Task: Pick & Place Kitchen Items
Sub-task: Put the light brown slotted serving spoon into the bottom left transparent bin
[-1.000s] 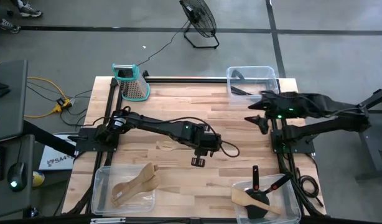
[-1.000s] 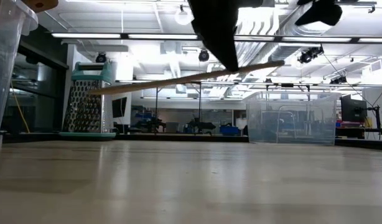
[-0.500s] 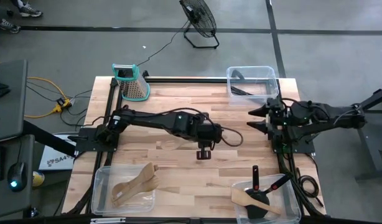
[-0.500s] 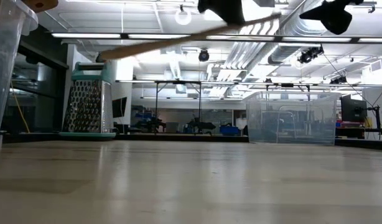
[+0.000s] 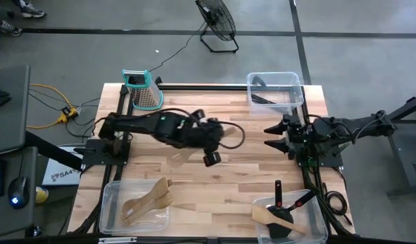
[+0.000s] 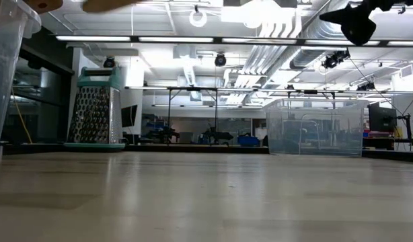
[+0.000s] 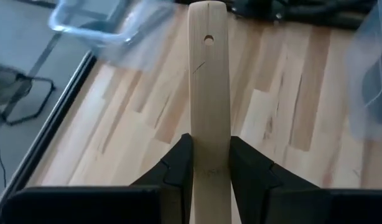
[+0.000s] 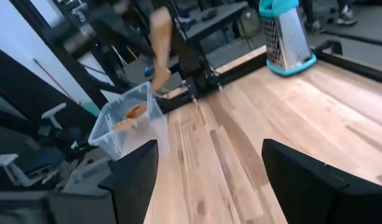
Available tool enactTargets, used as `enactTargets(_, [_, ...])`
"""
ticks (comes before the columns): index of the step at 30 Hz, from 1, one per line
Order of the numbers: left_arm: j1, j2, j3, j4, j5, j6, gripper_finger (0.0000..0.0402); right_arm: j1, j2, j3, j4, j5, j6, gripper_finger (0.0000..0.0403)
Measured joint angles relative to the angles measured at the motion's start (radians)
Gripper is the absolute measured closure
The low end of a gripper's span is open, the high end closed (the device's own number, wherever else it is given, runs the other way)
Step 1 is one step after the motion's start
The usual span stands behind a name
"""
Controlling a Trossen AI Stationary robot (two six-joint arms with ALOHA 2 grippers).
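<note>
My left gripper (image 5: pixel 211 154) hangs high over the table's middle, shut on a pale wooden utensil (image 7: pixel 209 81) with a flat handle and a hole near its free end. The right wrist view shows that utensil's (image 8: pixel 158 43) broad end hanging from the left arm; in the low view only a pale strip of it (image 6: pixel 109 5) shows at the top. My right gripper (image 5: pixel 273 137) is open at the table's right side, with nothing between its fingers (image 8: pixel 135 180). More utensils lie in the near-left bin (image 5: pixel 137 203) and the near-right bin (image 5: pixel 289 213). My left gripper pinches the wooden utensil's flat handle (image 7: pixel 209 134) between its two fingers, one on each narrow edge. The fingers lie along the handle, whose holed end (image 7: pixel 208 38) sticks out past them toward the table's right side. The utensil is lifted clear of the table.
A metal box grater (image 5: pixel 143 89) with a teal top stands at the far left. A clear bin (image 5: pixel 274 91) with a dark tool sits at the far right. Bare wooden tabletop (image 5: pixel 215 190) lies between the two near bins.
My left gripper has risen with the wooden utensil, drawn back toward the table's left and rolled; in the low view the utensil has climbed from mid-height to the top edge. My right arm has folded back, its gripper levelling out, still open.
</note>
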Motion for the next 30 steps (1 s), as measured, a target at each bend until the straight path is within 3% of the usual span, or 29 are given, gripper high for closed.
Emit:
enactTargets(15, [-0.244, -0.086, -0.002, -0.302, -0.228, -0.529, 0.0327, 0.013, -0.001, -0.036, -0.008, -0.003, 0.022, 0.0125])
enactTargets(25, [-0.371, -0.089, -0.002, -0.297, -0.240, -0.647, 0.0327, 0.013, -0.001, -0.035, -0.020, -0.005, 0.020, 0.0125])
enactTargets(30, [-0.415, -0.089, -0.073, -0.299, -0.234, -0.676, 0.0327, 0.013, -0.001, -0.035, -0.024, -0.010, 0.021, 0.0125])
